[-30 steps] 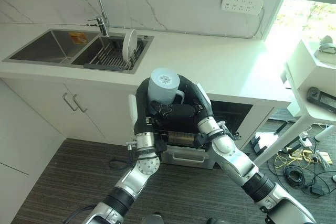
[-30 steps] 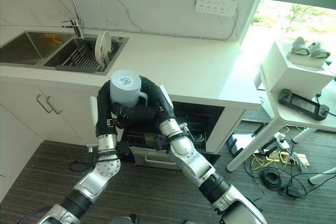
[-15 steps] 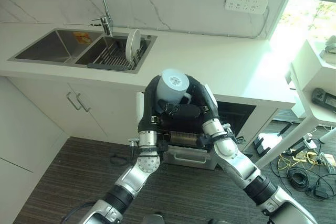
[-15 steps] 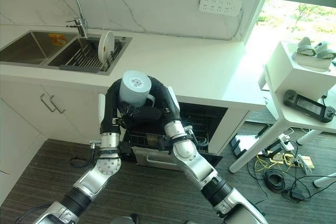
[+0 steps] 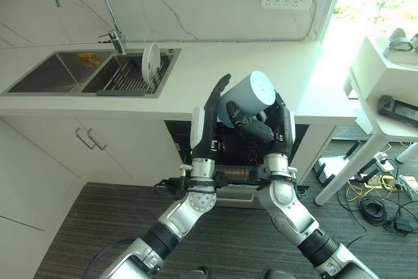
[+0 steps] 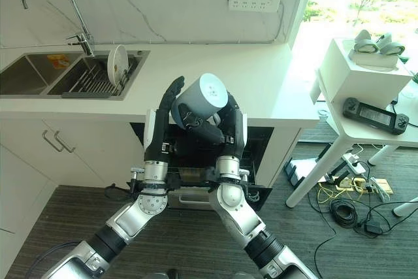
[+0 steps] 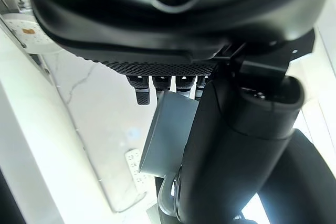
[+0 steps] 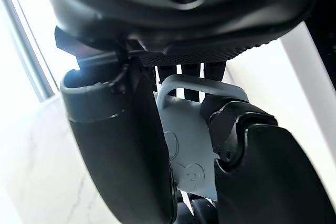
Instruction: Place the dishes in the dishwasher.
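Gripping a pale blue mug point(image 5: 245, 98), the right hand point(image 5: 262, 125) is seen raised above the open dishwasher point(image 5: 230, 161), its fingers and thumb curled round the mug at the handle side, as the right wrist view confirms. The mug is tilted, its base turned up and away, and it is held over the counter point(image 5: 281, 73) edge rather than inside the machine. The left hand point(image 5: 212, 106) is held just beside the mug with fingers straight and spread, flat against or very near its side; contact cannot be told for certain. A white plate point(image 5: 150, 61) is stood upright in the rack in the sink point(image 5: 46, 76), well apart from both hands, and has not been taken up. The mug is judged to be on its way out from the dishwasher rack point(image 6: 196, 174), which is largely hidden behind the forearms. Several faults may be expected from here: the mug may slip if the grip at the handle is loosened while it is tilted; the counter edge may be struck on the way, since the mug is close above it; and the mug may be set down askew, because it is held tilted.
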